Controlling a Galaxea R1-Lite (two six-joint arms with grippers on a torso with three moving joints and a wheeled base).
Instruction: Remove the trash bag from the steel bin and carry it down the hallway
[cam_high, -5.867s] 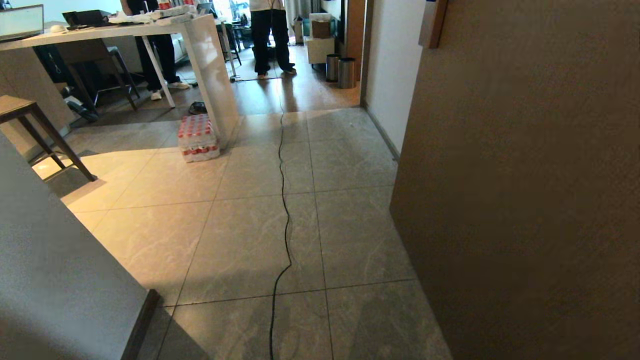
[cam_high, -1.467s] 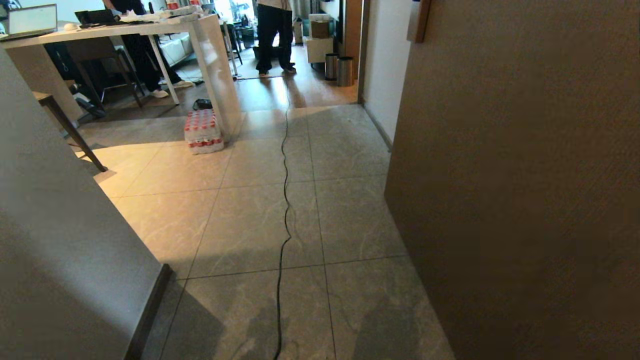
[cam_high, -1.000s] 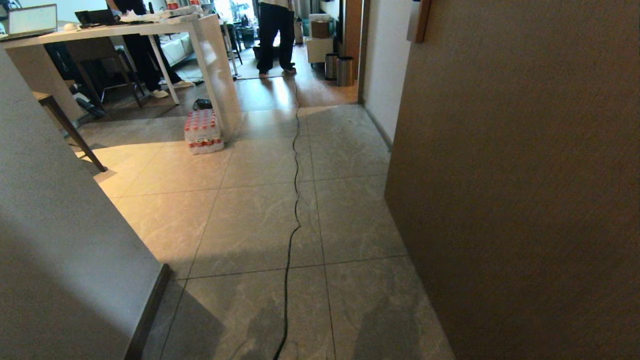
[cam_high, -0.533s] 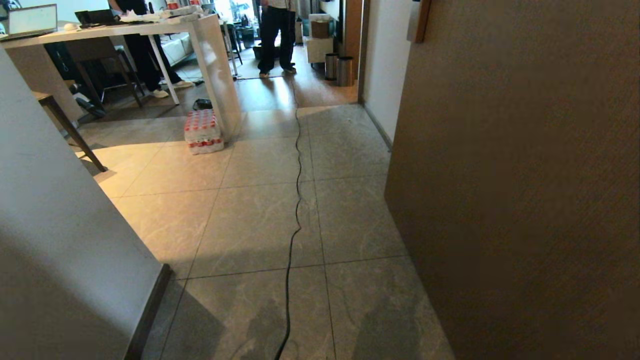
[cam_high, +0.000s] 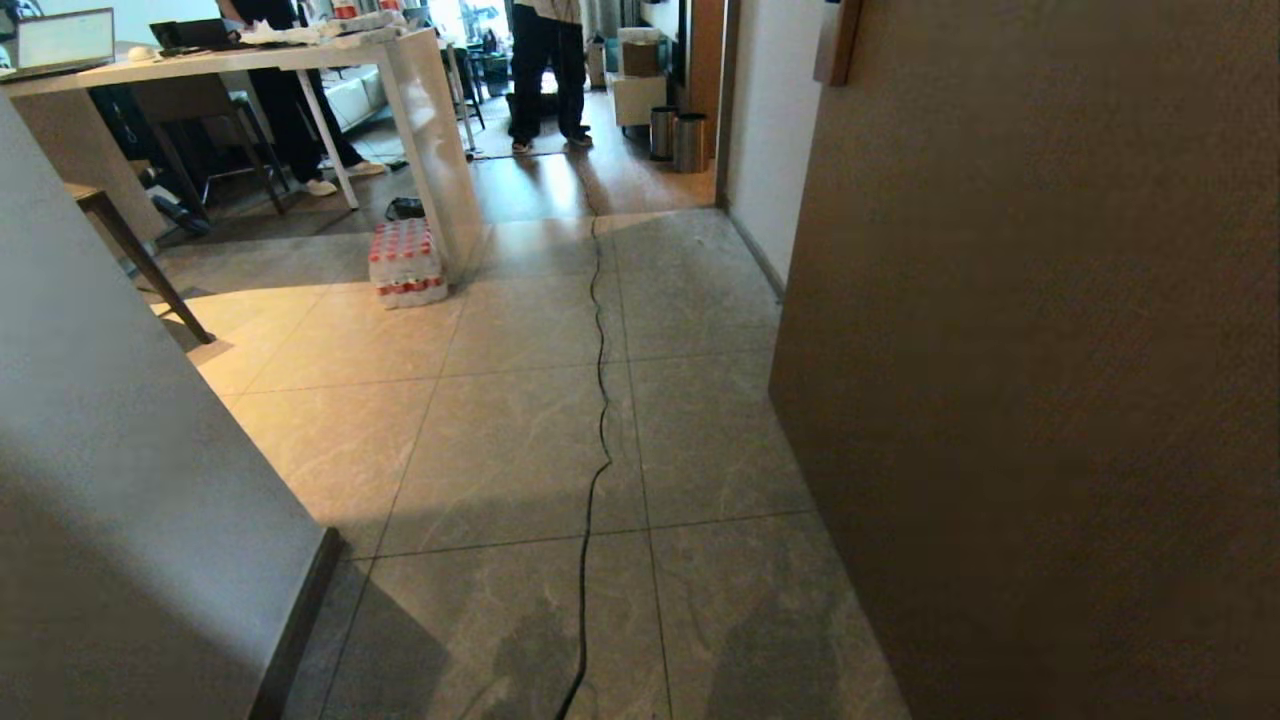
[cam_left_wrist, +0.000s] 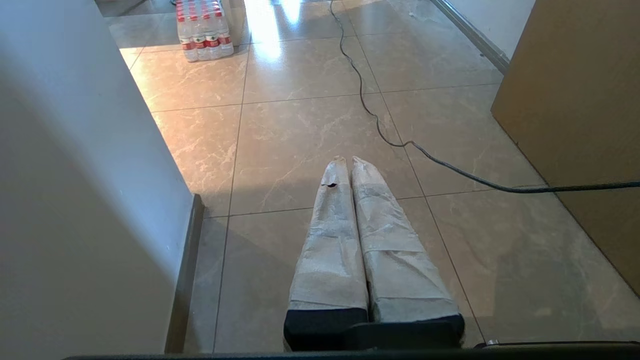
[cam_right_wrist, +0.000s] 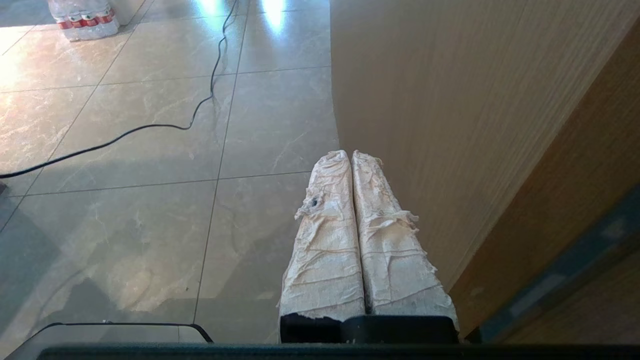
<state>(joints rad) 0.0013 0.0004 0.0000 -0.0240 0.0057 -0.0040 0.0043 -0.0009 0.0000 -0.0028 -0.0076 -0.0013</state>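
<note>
Two small steel bins (cam_high: 692, 144) (cam_high: 663, 133) stand side by side far ahead, by a wooden door frame where the grey stone tiles of the hallway (cam_high: 520, 450) meet a wood floor. I cannot tell from here which is the task's bin, and the trash bag is not visible. Neither arm shows in the head view. My left gripper (cam_left_wrist: 348, 160) hangs over the tiles, its tape-wrapped fingers shut together and empty. My right gripper (cam_right_wrist: 350, 154) is likewise shut and empty, close beside a brown wall panel (cam_right_wrist: 450, 100).
A black cable (cam_high: 598, 400) runs along the floor ahead. A pack of water bottles (cam_high: 405, 262) sits by the leg of a white table (cam_high: 430, 140). A grey wall corner (cam_high: 120, 480) is at left, a brown panel (cam_high: 1020, 350) at right. A person's legs (cam_high: 545, 70) are beyond.
Since the earliest frame the whole view has shifted, so the camera moved. Over the last second it is still; the cable has wriggled slightly rightward and the far person has stepped a little left.
</note>
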